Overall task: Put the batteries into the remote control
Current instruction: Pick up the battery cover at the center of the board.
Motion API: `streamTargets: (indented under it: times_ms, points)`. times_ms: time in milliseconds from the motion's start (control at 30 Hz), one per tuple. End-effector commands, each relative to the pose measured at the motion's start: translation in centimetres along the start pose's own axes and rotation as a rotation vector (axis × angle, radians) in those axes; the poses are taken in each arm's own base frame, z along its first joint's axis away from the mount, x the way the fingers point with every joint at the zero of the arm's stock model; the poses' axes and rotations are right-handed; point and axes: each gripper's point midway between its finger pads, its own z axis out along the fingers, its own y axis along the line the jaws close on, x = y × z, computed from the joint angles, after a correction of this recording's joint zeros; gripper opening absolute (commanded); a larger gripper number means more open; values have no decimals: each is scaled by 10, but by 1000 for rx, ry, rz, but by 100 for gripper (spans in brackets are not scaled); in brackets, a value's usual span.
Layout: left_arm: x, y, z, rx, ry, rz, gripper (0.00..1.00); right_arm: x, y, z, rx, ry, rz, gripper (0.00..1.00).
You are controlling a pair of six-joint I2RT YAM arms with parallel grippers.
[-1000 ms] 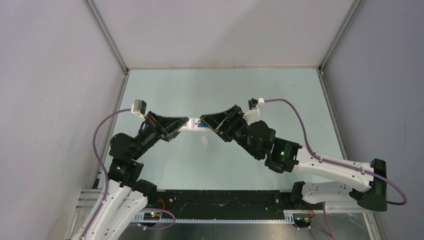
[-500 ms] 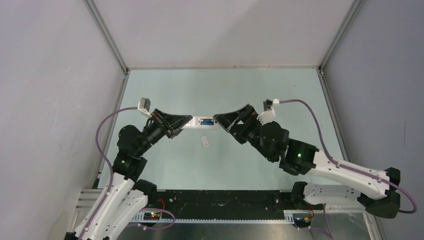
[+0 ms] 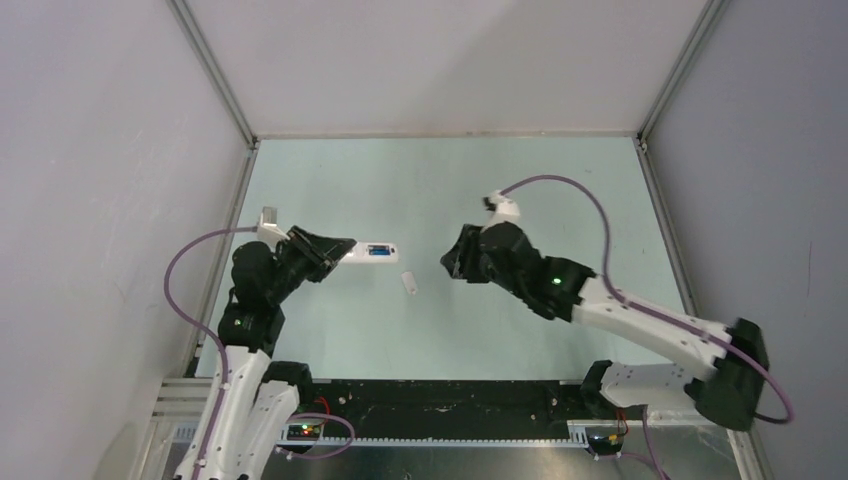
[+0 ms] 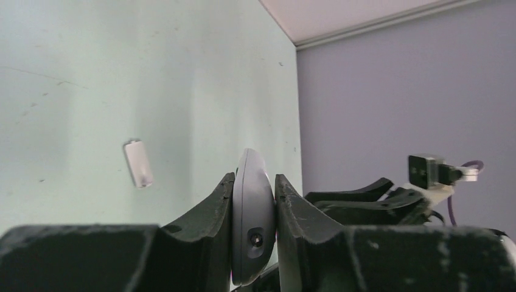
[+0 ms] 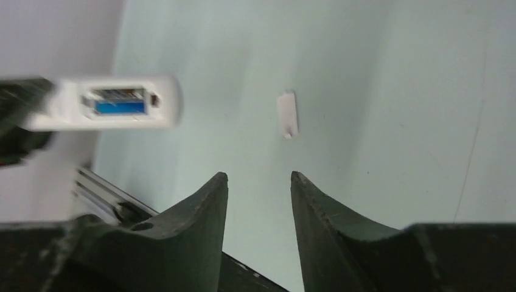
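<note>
White plastic strip, seemingly the battery cover, lies loose on the pale green tabletop, nearest the arm bases. Just beyond it, the right tool has pulled away from the small white rectangular remote control. It now hangs with its jaws partly apart, holding nothing. The left tool stays clamped on the remote's end and has drawn it leftward. In the open bay sits the bright blue cylindrical battery, with a darker battery seemingly beside it, blurred. Loading looks done; the cover likely remains.
</note>
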Motion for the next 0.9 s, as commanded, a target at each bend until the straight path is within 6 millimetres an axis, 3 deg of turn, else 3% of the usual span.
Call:
streamTargets:
  times_ms: [0,67,167,333,433,600,867]
  points:
    - [-13,0,-9,-14,-27,69,0,45,11,26,-118,197,-268,43]
    - [-13,7,-8,-42,-25,72,0,67,12,45,-122,269,-378,44]
    - [-18,25,-7,-96,-42,54,0,80,18,64,-126,329,-524,51]
    - [-19,48,-4,-155,-47,28,0,116,6,100,-47,434,-692,61]
    - [-20,58,-5,-181,-56,22,0,131,10,112,-58,463,-760,54]
    - [-20,68,-5,-213,-55,20,0,150,8,129,-92,521,-811,31]
    - [-20,83,-5,-256,-56,5,0,154,-16,148,-70,571,-916,37]
